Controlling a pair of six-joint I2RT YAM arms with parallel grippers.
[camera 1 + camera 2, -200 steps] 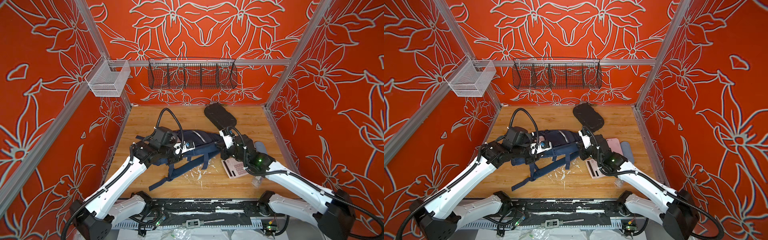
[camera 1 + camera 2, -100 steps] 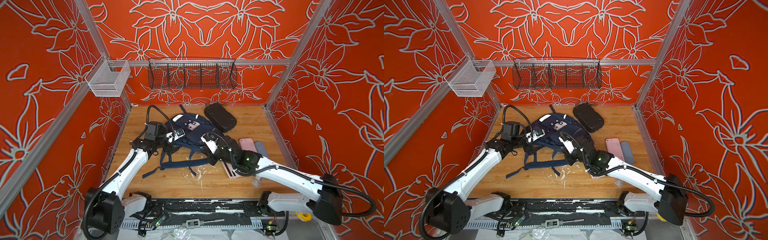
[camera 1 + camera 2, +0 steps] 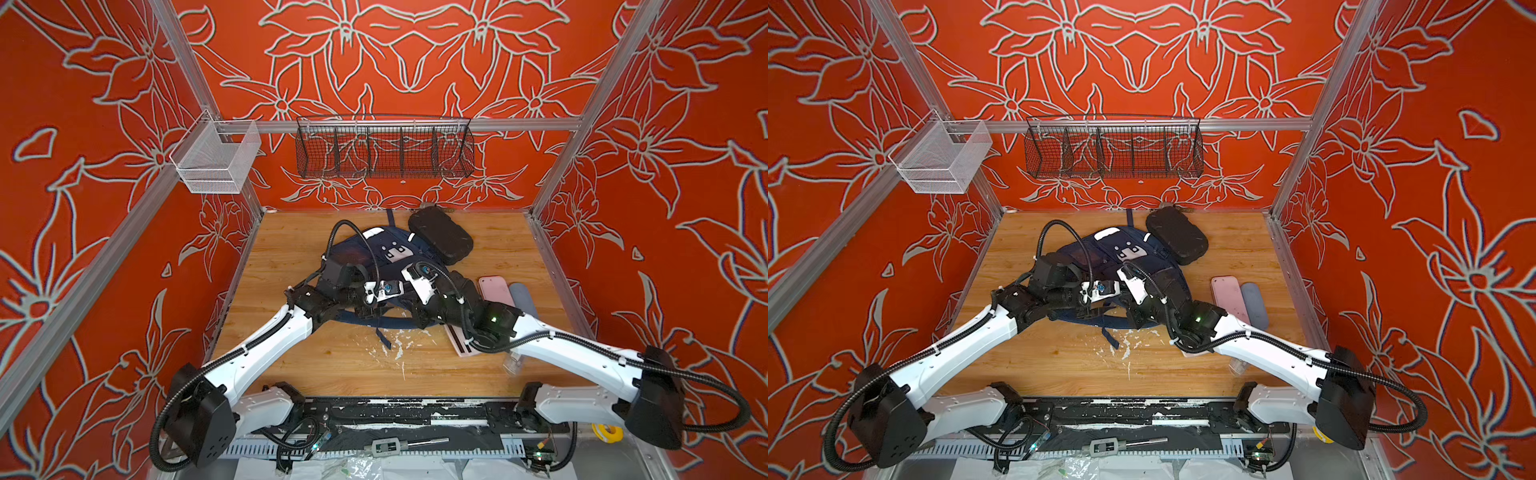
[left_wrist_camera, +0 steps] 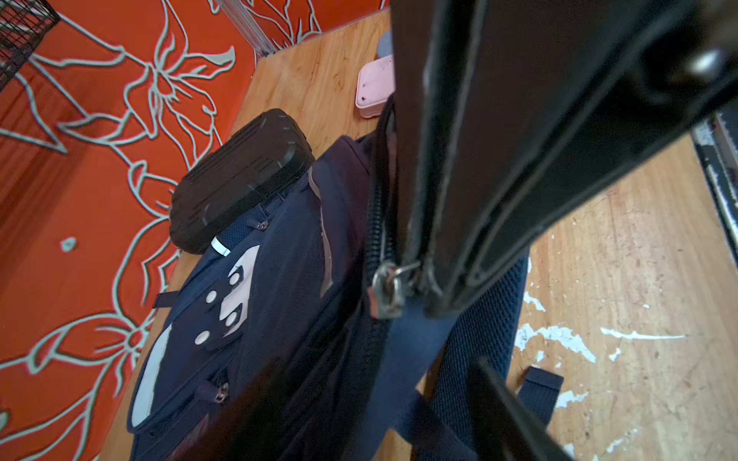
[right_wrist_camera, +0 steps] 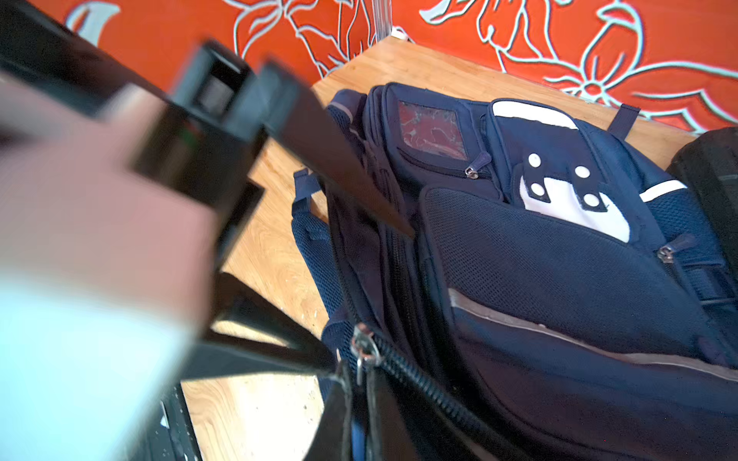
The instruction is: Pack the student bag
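1. Squarely in the middle of the wooden table (image 3: 286,249), the student bag (image 3: 353,255) lies with its zipped front pockets and white dotted patch (image 3: 392,251) facing up, straps trailing toward the robot's base (image 3: 395,411); both top views show the bag (image 3: 1106,259) there.
2. Reaching in from the right, the right gripper (image 5: 359,383) is clamped tight on the zipper pull (image 5: 362,351) at the bag's near edge, as the right wrist view shows; from the left wrist view the same metal zipper pull (image 4: 389,285) sits at the very tip of the closed black fingers (image 4: 479,179).
3. Opposite it, the left gripper (image 4: 377,361) stands with its jaws apart and grasps nothing; a navy strap (image 4: 411,343) runs between its two fingers in the left wrist view, and in the right wrist view one finger (image 5: 339,159) points at the seam beside the mesh pocket (image 5: 519,255), contact impossible to judge.
4. Against the bag's far right corner lies a black hard case (image 3: 440,241), close to the back wall (image 3: 384,83).
5. Right of the bag, a pink case (image 3: 494,291) and a grey case (image 3: 524,296) rest side by side on the wood, with a pale flat item (image 3: 459,347) showing from under the right arm (image 3: 561,345).
6. Above the table, a black wire basket (image 3: 384,151) and a white mesh basket (image 3: 216,162) hang from a rail (image 3: 519,124) on the orange floral walls.
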